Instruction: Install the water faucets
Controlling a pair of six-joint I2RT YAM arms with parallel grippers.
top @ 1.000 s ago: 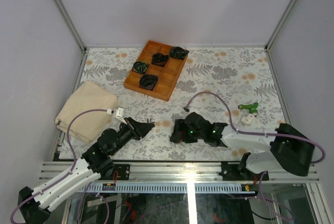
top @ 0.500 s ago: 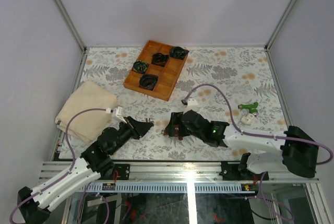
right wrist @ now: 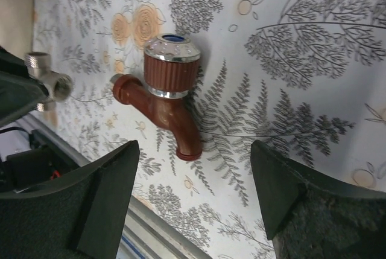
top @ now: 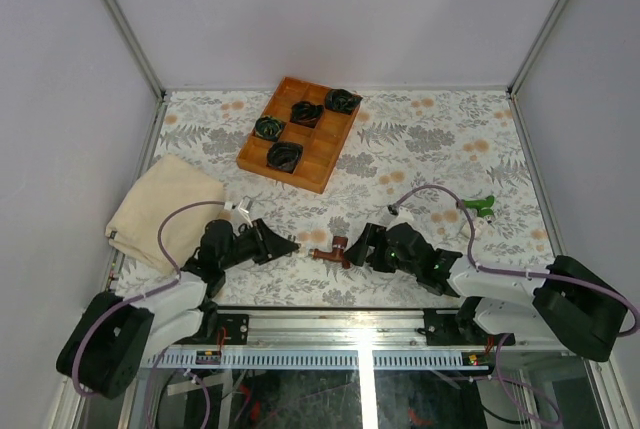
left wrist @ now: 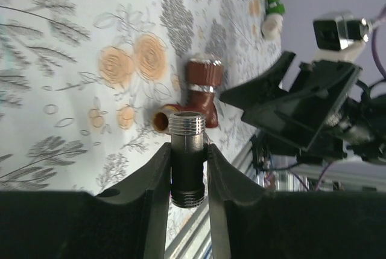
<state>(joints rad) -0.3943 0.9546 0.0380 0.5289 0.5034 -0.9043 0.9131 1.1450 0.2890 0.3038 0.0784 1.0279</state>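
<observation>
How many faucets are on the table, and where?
2. The red-brown faucet lies loose on the table just ahead of the right gripper; the green faucet lies toward the right edge, beside a small white piece. None appears hidden.

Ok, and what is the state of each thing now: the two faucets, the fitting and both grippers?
red-brown faucet: lying on its side on the table, not gripped.
green faucet: lying on the table, untouched.
threaded metal fitting: held, joined to no faucet.
left gripper: shut on the threaded metal fitting.
right gripper: open, facing the red-brown faucet, not touching it.
</observation>
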